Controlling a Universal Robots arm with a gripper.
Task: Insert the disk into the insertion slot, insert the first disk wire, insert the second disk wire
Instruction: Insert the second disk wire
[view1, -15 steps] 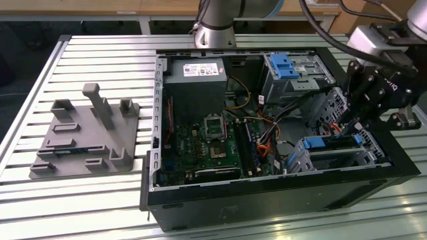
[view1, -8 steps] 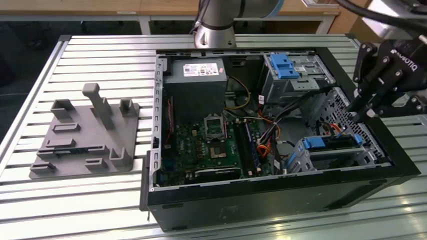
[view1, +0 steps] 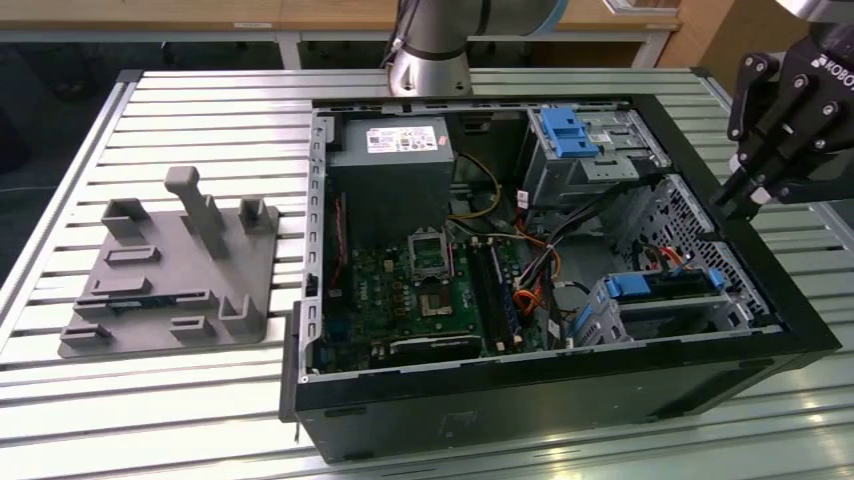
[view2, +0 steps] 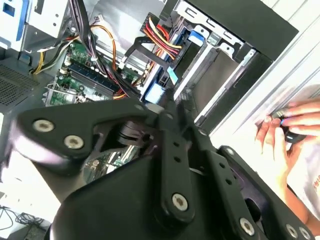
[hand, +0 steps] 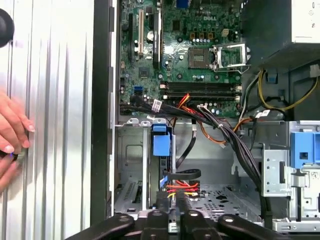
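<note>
The disk (hand: 161, 145) sits edge-on inside the insertion slot (hand: 131, 165), its bright blue carrier showing at the cage mouth. In the exterior view the disk (view1: 627, 287) and the insertion slot (view1: 674, 310) lie at the case's near right corner. A black cable with a blue plug (hand: 165, 179) and a red-yellow wire bundle (hand: 182, 188) reach the disk's end. My gripper (view1: 731, 207) hangs above the case's right wall, over the slot, partly open and holding nothing. In the first wrist view my gripper (hand: 172, 212) hovers just over those wires.
A taller silver cage with a blue clip (view1: 571, 130) stands at the case's far right. The motherboard (view1: 414, 290) fills the middle. A grey fixture (view1: 174, 270) rests on the slatted table at the exterior view's left. A person's hand (hand: 11, 135) holds a small dark object beside the case.
</note>
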